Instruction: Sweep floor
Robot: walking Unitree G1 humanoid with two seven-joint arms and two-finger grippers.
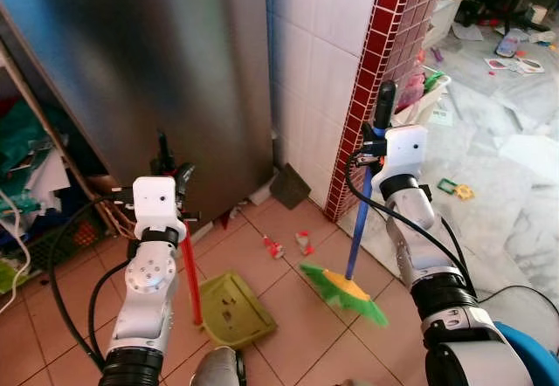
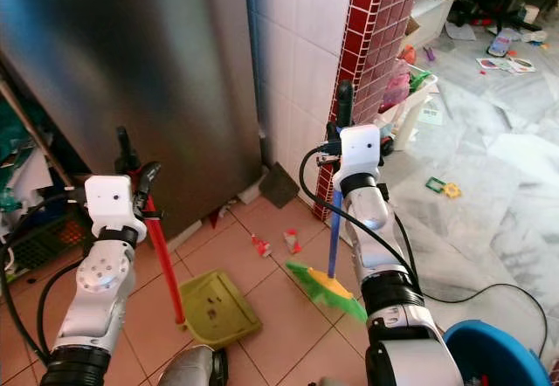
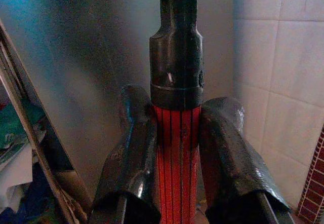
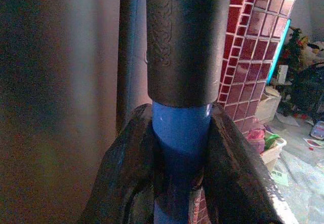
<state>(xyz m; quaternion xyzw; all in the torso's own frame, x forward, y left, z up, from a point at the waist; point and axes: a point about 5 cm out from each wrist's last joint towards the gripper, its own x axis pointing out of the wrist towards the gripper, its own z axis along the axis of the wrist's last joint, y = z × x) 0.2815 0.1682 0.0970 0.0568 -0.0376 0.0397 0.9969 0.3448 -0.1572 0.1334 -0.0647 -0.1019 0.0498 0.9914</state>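
Observation:
My right gripper (image 1: 377, 134) is shut on the blue handle (image 4: 179, 133) of a broom, just under its black grip. The broom's green and orange bristles (image 1: 343, 291) rest on the terracotta tiles. My left gripper (image 1: 168, 169) is shut on the red handle (image 3: 177, 153) of a yellow-green dustpan (image 1: 231, 309), which sits on the floor to the left of the bristles. Two small red and white scraps (image 1: 273, 247) (image 1: 304, 243) lie on the tiles beyond the broom head, between it and the wall.
A steel fridge (image 1: 148, 72) stands ahead, with a white tiled wall and a red tiled pillar (image 1: 380, 72) to its right. A dark dustpan-like piece (image 1: 289, 185) leans at the corner. Cluttered shelves stand left; toys and papers litter the marble floor right. A blue bucket (image 2: 493, 355) is near my right side.

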